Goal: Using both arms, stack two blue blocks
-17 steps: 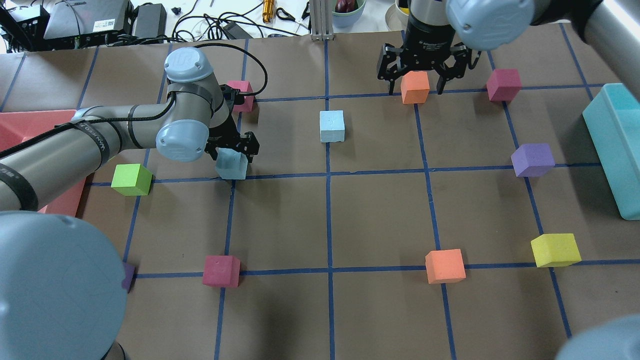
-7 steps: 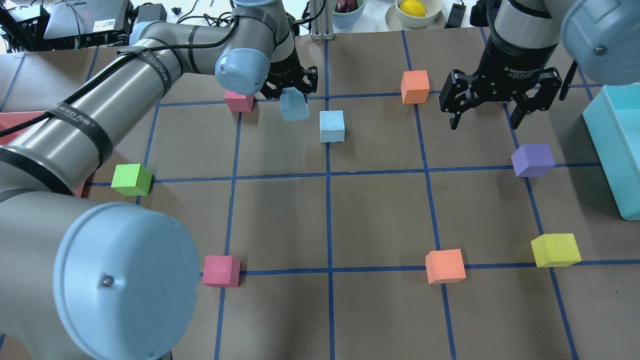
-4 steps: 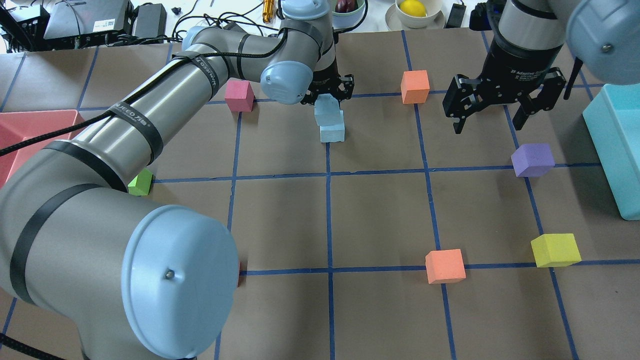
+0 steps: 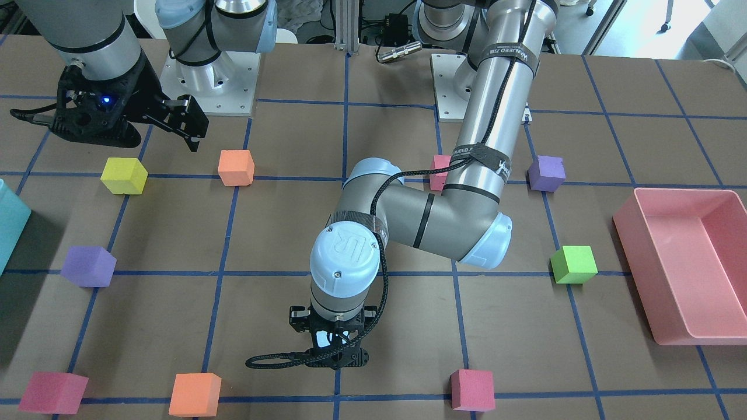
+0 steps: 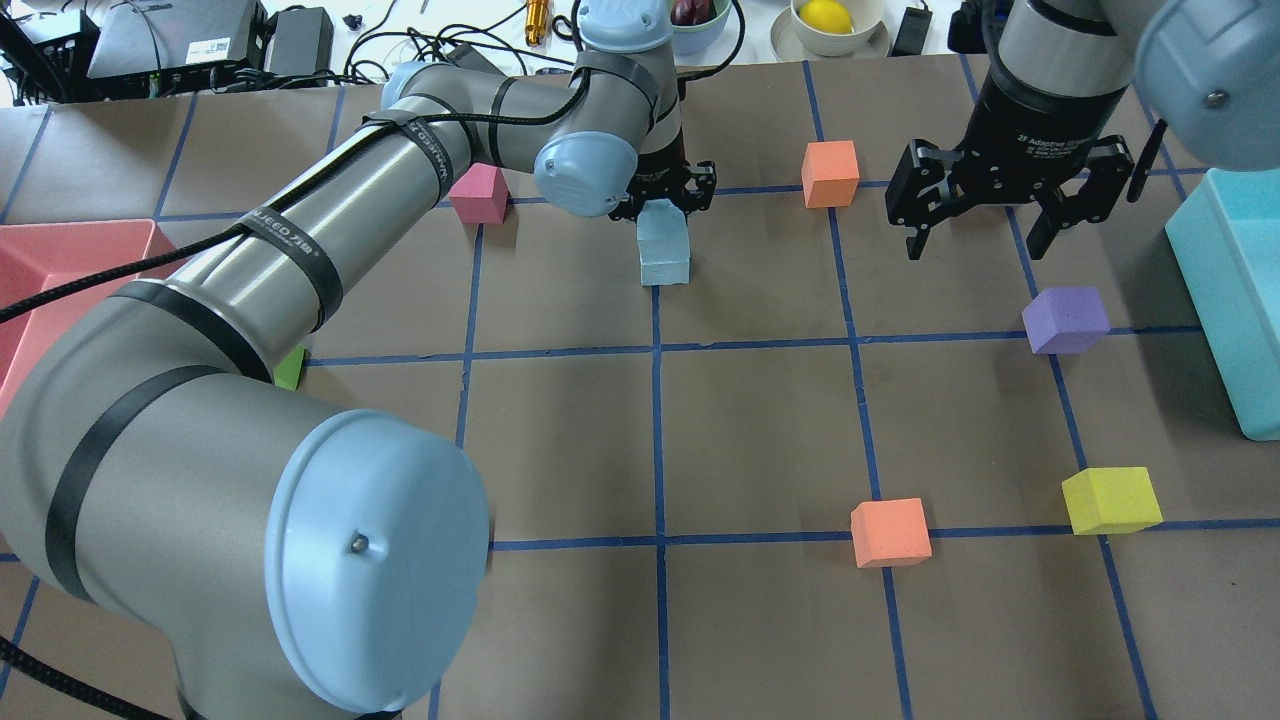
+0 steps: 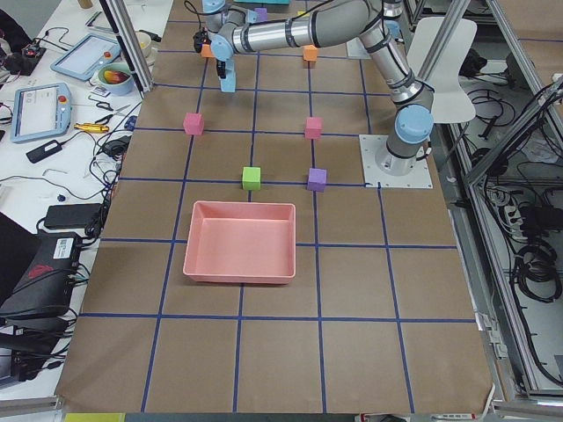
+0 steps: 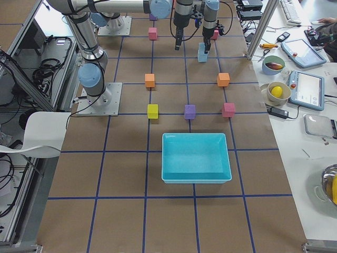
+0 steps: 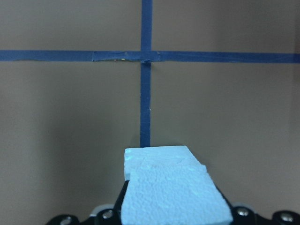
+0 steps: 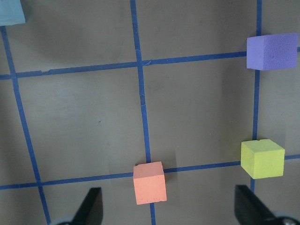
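My left gripper (image 5: 665,197) is shut on one pale blue block (image 5: 661,222) and holds it right over the second blue block (image 5: 666,265), which sits on the table by a tape line. In the left wrist view the held block (image 8: 173,197) covers most of the lower block (image 8: 157,157), set slightly to the right. I cannot tell whether they touch. In the front-facing view the left arm hides both blocks. My right gripper (image 5: 975,245) is open and empty, hovering to the right, fingers (image 9: 91,206) spread wide.
An orange cube (image 5: 830,173) lies between the grippers, a pink cube (image 5: 478,193) left of the stack. A purple cube (image 5: 1065,320), yellow cube (image 5: 1110,500) and second orange cube (image 5: 890,532) lie right. A teal bin (image 5: 1235,290) stands far right, a pink tray (image 5: 60,250) far left.
My left gripper carried the blue block from the near left to above the other blue block. My right gripper moved right, away from the orange cube.
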You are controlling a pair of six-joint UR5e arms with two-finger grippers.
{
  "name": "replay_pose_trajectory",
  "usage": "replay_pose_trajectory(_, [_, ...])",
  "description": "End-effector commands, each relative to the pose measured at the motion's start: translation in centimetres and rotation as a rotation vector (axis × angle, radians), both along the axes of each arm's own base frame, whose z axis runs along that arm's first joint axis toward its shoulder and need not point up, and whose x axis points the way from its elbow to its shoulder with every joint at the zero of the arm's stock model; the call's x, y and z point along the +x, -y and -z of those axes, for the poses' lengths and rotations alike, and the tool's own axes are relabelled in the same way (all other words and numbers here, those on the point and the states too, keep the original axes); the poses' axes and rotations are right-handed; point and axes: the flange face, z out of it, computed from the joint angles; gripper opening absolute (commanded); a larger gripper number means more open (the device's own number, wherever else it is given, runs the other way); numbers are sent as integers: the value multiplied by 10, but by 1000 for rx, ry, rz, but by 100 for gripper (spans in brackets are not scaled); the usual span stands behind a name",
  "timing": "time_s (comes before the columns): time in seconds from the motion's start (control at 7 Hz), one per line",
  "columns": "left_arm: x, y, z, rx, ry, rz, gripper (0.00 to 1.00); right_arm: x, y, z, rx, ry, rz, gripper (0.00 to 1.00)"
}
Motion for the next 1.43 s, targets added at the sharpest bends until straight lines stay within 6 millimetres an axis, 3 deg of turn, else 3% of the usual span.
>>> replay_pose_trajectory(0.0, [-1, 1, 8, 10, -3, -85, 100, 0, 0, 0, 1, 1, 0, 100])
replay_pose_trajectory(0.29, [-1, 1, 1, 4, -5, -87, 100, 1, 2, -2, -22, 1, 0, 100])
replay_pose_trajectory(0.43, [4, -2, -28, -10, -17, -88, 100, 1, 2, -2, -24, 4, 2, 100])
replay_pose_trajectory(0.57, [11, -11, -64, 7, -14, -94, 100, 0, 3, -3, -26, 4, 4, 100])
replay_pose_trajectory(0.71, [33, -16, -103, 34, -33, -119, 100, 1, 5, -4, -45, 2, -1, 100])
replay_pose_trajectory(0.86, [62, -32, -159, 62, -45, -119, 100, 2, 5, -4, -48, 4, -3, 100])
replay_pose_trajectory(1.14, [93, -85, -246, 65, -28, -33, 100, 3, 4, -6, -53, 8, -4, 100])
replay_pose_trajectory(1.29, [106, -118, -274, 86, -17, -17, 100, 4, 4, -6, -53, 11, -5, 100])
